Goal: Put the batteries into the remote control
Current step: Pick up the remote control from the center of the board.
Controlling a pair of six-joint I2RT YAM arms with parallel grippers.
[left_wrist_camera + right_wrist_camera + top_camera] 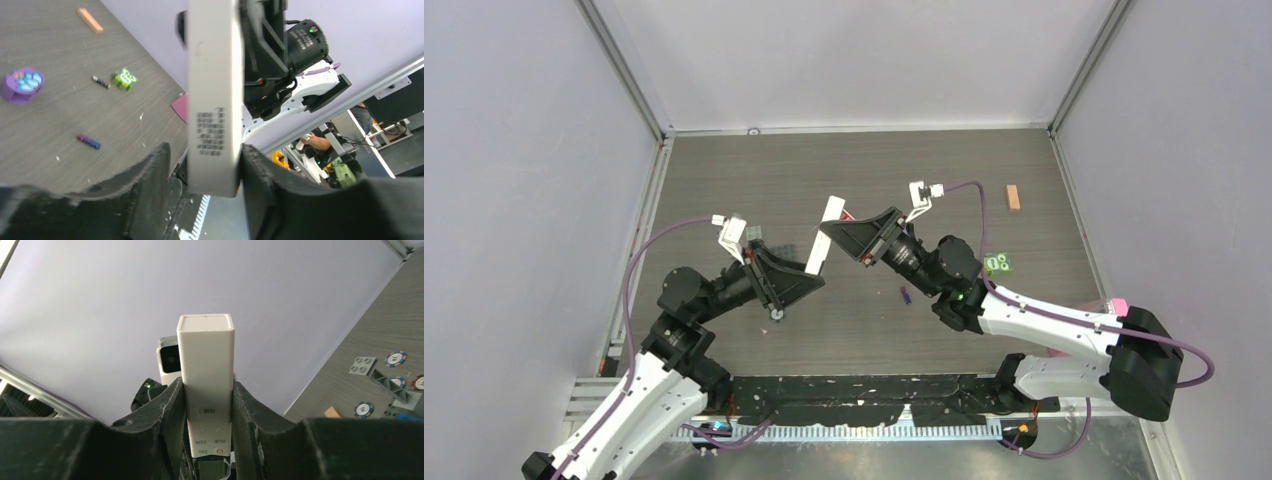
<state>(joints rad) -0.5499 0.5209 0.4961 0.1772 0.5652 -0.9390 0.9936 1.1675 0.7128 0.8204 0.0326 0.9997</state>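
The remote control (pixel 832 214), a long white bar, is held off the table in the middle. My right gripper (pixel 831 237) is shut on it, and both of its fingers press the narrow sides. My left gripper (pixel 812 272) is open around the remote's other end (pixel 212 75). Its right finger (pixel 260 175) touches the remote, while the left finger (pixel 150 175) stands a little apart. A blue-purple battery (pixel 905 294) (pixel 89 142) lies on the table near the right arm. A dark battery (pixel 101 82) lies beside a green piece (pixel 124 79).
An orange block (pixel 1013 197) lies at the back right and the green piece (pixel 997 264) lies nearer. A purple round object (pixel 22 85) sits on the table. Poker chips (pixel 395 358) and grey bricks (pixel 363 365) lie on the left side. Walls enclose the table on three sides.
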